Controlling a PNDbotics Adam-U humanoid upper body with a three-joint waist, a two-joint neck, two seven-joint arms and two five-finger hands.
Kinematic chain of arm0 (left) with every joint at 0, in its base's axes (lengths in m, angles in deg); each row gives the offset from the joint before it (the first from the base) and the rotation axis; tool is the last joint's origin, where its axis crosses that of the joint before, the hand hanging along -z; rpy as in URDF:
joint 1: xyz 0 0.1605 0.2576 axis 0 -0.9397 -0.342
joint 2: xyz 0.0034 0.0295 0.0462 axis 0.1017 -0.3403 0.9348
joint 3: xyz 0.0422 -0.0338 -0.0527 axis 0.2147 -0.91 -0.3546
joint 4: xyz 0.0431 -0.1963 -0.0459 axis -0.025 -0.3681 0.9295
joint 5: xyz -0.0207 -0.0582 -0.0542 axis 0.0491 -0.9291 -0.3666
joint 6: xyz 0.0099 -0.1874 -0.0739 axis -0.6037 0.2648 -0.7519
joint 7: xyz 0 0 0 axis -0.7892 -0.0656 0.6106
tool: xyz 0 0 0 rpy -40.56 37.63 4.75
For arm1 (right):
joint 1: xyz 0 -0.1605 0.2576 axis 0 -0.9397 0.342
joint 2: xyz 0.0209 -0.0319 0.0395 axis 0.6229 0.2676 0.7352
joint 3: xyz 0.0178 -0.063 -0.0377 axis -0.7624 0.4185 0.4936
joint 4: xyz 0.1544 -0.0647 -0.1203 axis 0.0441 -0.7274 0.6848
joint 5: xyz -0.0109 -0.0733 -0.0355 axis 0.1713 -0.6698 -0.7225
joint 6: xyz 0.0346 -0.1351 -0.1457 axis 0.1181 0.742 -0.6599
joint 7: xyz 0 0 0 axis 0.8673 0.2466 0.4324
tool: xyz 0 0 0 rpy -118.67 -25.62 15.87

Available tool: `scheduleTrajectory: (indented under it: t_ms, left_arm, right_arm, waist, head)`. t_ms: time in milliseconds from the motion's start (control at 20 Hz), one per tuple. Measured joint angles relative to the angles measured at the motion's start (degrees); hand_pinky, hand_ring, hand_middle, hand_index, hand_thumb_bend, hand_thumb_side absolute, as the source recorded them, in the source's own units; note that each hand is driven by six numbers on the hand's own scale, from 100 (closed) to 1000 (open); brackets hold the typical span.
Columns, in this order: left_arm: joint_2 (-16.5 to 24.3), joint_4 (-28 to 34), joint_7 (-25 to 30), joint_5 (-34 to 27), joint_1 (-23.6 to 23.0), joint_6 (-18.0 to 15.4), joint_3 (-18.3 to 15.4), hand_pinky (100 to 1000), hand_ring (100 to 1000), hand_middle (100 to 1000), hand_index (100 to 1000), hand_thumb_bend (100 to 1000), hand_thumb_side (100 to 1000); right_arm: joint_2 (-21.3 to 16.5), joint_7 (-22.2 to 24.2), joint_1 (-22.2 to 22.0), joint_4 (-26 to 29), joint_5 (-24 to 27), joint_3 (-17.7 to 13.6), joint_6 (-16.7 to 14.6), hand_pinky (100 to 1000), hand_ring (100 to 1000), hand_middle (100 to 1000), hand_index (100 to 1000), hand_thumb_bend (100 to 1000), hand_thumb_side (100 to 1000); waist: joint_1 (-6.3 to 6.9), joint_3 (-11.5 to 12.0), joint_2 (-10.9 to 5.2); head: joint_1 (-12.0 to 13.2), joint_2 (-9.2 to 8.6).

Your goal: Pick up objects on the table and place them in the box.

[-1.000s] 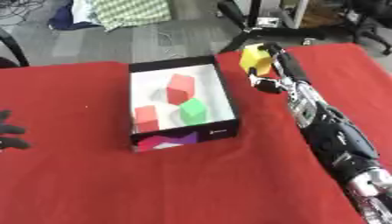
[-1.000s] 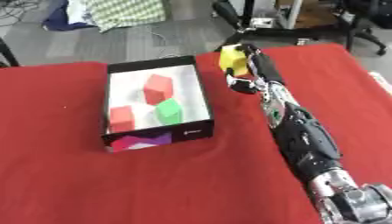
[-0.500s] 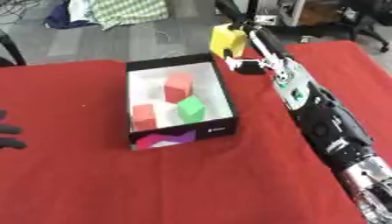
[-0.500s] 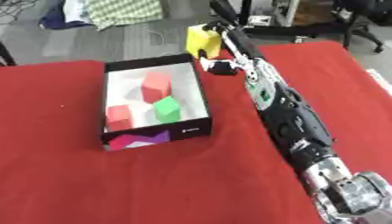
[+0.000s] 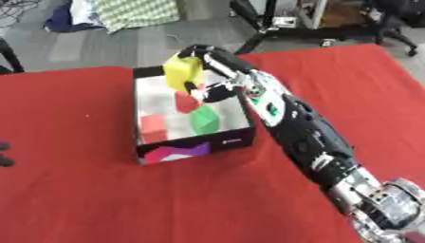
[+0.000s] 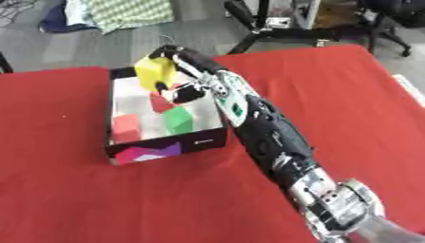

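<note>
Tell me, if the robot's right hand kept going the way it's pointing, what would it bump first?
Probably nothing in the box: the right hand points about level, holding the yellow block above the walls. Depth is hard to judge.

A yellow block [image 5: 182, 72] hangs above the box [image 5: 146, 154] holding red and green blocks.

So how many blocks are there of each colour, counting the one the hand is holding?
Yellow block, held by the right hand above the box: 1
Red blocks, one and another, both in the box: 2
Green block, in the box: 1
Total: 4 blocks
</note>
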Motion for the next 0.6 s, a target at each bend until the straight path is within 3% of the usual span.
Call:
scheduleTrajectory:
  t_ms: [100, 150, 200, 250, 350, 450, 600]
  left_arm:
    - [-0.01, 0.00, 0.00, 0.00, 0.00, 0.00, 0.00, 804, 536, 598, 881, 173, 905]
    - [-0.01, 0.00, 0.00, 0.00, 0.01, 0.00, 0.00, 804, 535, 598, 881, 173, 905]
    - [-0.01, 0.00, 0.00, 0.00, 0.01, 0.00, 0.00, 804, 535, 598, 881, 173, 906]
    - [-0.01, 0.00, 0.00, 0.00, 0.01, 0.00, 0.00, 803, 535, 598, 881, 174, 906]
    - [-0.01, 0.00, 0.00, -0.01, 0.01, 0.00, 0.00, 803, 535, 598, 882, 173, 906]
    - [-0.01, 0.00, 0.00, -0.01, 0.01, 0.00, 0.00, 804, 535, 597, 881, 174, 906]
    - [-0.02, 0.00, -0.01, -0.01, -0.01, 0.00, -0.01, 804, 535, 597, 881, 174, 906]
  right_arm:
    - [0.80, 1.43, -0.25, -0.49, -1.89, -0.30, -1.15, 923, 797, 759, 946, 100, 225]
    - [1.02, 1.83, -0.25, -0.52, -2.79, -0.50, -1.54, 940, 837, 820, 962, 100, 356]
    - [1.12, 2.01, -0.25, -0.52, -3.72, -0.67, -1.78, 945, 848, 836, 965, 100, 381]
    - [1.12, 1.92, -0.25, -0.51, -4.63, -0.85, -1.91, 970, 896, 898, 976, 100, 478]
    - [1.12, 1.22, -0.28, -0.49, -6.59, -1.23, -1.90, 1000, 949, 960, 984, 100, 583]
    - [1.07, 0.02, -0.51, -0.49, -8.52, -1.70, -1.64, 1000, 1000, 1000, 993, 100, 673]
    - [1.01, -1.62, -0.91, -0.66, -10.44, -2.63, -1.86, 1000, 1000, 1000, 1000, 100, 712]
  waist:
    - [0.00, 0.01, 0.00]
    - [0.00, 0.01, 0.00]
    - [0.00, 0.02, 0.00]
    - [0.00, 0.02, 0.00]
    - [0.00, -0.01, 0.00]
    - [0.00, -0.18, 0.00]
    - [0.00, -0.34, 0.00]
  head:
    - [-0.04, -0.10]
    - [-0.07, -0.11]
    - [-0.09, -0.11]
    - [-0.13, -0.11]
    - [-0.16, -0.12]
    - [-0.17, -0.12]
    - [-0.14, -0.12]
